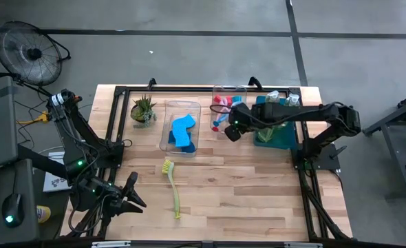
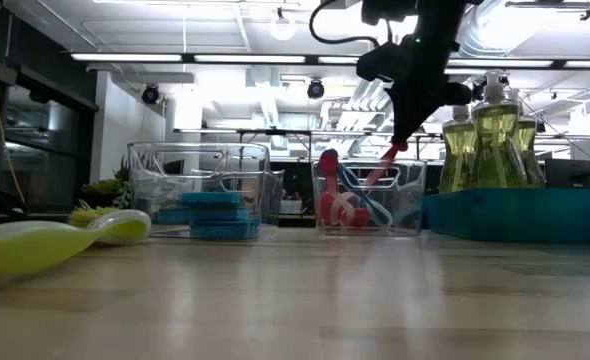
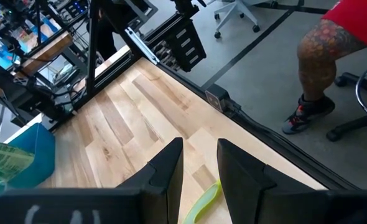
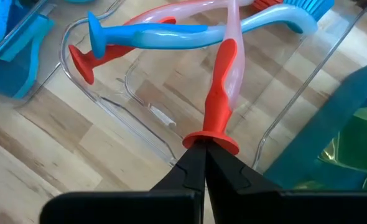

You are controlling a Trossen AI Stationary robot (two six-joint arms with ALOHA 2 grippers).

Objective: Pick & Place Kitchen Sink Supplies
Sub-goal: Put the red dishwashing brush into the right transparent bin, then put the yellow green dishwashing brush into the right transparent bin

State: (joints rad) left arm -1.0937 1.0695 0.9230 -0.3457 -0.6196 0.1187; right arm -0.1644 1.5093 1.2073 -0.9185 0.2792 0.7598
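My right gripper [image 4: 203,151] has its fingers pinched on the flared end of the red long-handled dish brush [image 4: 224,81], which leans out of the clear plastic bin [image 1: 228,93] on the light wooden counter [image 1: 251,186]. Left gripper [image 3: 200,163] waits, fingers narrowly parted, to the left of the yellow-green dish brush [image 1: 173,187]. No writing I can read.

Even overhead illumination from ceiling strip lights [image 2: 125,57], seen bright in the low view; shadows on the wooden table [image 1: 244,193] are faint. In that view the nearest yellow-green brush [image 2: 35,243] and the foreground boards lie out of focus.
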